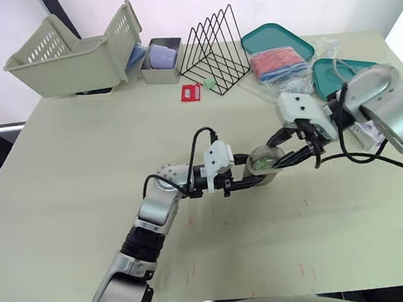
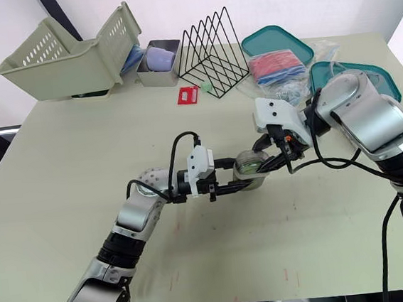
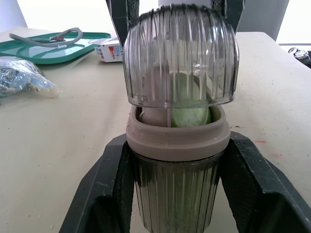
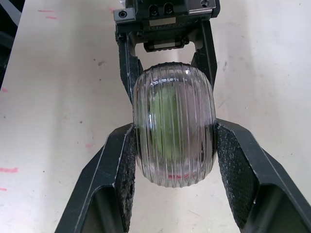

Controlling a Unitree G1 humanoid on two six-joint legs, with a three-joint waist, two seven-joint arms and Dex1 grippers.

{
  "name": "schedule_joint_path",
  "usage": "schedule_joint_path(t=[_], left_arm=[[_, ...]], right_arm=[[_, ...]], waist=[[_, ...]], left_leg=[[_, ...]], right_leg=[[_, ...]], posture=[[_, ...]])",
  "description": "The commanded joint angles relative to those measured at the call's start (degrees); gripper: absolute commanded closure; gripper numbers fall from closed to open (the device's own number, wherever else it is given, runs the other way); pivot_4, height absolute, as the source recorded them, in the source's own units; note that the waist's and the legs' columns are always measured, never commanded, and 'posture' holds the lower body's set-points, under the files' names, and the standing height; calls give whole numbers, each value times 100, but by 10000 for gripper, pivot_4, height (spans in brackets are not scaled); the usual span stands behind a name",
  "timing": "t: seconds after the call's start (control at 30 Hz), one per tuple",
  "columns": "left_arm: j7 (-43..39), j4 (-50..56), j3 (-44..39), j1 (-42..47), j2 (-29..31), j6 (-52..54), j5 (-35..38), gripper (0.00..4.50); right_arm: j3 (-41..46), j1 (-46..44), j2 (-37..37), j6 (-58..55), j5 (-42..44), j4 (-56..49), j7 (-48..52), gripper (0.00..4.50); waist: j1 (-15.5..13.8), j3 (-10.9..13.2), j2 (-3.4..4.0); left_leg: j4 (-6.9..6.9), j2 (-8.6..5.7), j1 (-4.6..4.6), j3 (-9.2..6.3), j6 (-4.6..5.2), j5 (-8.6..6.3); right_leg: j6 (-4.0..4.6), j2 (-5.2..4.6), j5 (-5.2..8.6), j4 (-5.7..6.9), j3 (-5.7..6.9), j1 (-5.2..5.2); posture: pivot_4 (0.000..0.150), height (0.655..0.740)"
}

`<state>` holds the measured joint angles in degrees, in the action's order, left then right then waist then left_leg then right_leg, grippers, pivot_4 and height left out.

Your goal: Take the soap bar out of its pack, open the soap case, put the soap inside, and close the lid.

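Green soap bar (image 3: 187, 114): seen through ribbed clear dome lid (image 3: 180, 53), outline broken by ribs, lower part sunk behind taupe rim of ribbed smoky case base (image 3: 175, 194). Case base bottom cut by lower edge in left wrist view; in right wrist view hidden beneath lid. Left gripper (image 3: 177, 141) fingers (image 3: 102, 194) and right gripper (image 4: 175, 126) fingers (image 4: 114, 184) run off lower edges. Small red flat item (image 1: 191, 92) on far side of pale counter (image 1: 82, 169): too small to tell, perhaps card. Teal plastic tray (image 1: 325, 75) partly behind right arm. Crinkled clear bag (image 3: 19, 77): contents blurred.
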<state>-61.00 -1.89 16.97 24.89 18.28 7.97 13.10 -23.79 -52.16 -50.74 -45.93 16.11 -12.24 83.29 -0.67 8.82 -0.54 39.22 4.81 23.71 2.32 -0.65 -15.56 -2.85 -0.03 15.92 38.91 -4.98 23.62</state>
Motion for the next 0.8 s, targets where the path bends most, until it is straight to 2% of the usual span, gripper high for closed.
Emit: schedule_joint_path(t=[0.03,0.5,0.57,0.6,0.63,0.7,0.8], left_arm=[[24,129,-19,9,18,-9,30,25345],[45,97,-2,-8,-5,-40,12,25345],[44,93,1,-11,-6,-47,11,25345],[44,90,3,-11,-7,-50,9,25345],[42,86,4,-10,-9,-53,8,25345],[38,79,7,-10,-12,-58,5,25345],[31,70,15,-11,-15,-64,2,25345]], right_arm=[[14,37,-19,104,-42,-64,-1,26721],[-26,72,75,142,-81,15,-54,26721],[-29,53,62,135,-79,27,-31,16514],[-30,48,59,163,-90,35,-27,14718],[-29,43,52,172,-95,40,-29,8473],[-22,40,43,227,-111,53,-22,452],[8,43,35,238,-107,44,-24,452]], waist=[[0,0,0],[1,0,0],[0,0,0],[1,0,0],[0,0,0],[0,0,0],[0,0,0]], left_leg=[[0,0,0,0,0,0],[0,0,-1,0,0,0],[0,0,-1,0,0,0],[0,0,-1,0,0,0],[0,0,0,0,0,0],[0,0,1,0,0,0],[0,0,1,0,0,0]], right_leg=[[0,0,0,0,0,0],[0,0,0,1,0,0],[0,0,0,1,0,0],[0,0,0,1,0,0],[0,0,0,1,0,0],[0,0,0,0,0,0],[0,0,0,0,0,0]], posture=[[1500,7400],[1500,7400],[1500,7400],[1500,7400],[1500,7400],[1500,7400],[1500,7400]])
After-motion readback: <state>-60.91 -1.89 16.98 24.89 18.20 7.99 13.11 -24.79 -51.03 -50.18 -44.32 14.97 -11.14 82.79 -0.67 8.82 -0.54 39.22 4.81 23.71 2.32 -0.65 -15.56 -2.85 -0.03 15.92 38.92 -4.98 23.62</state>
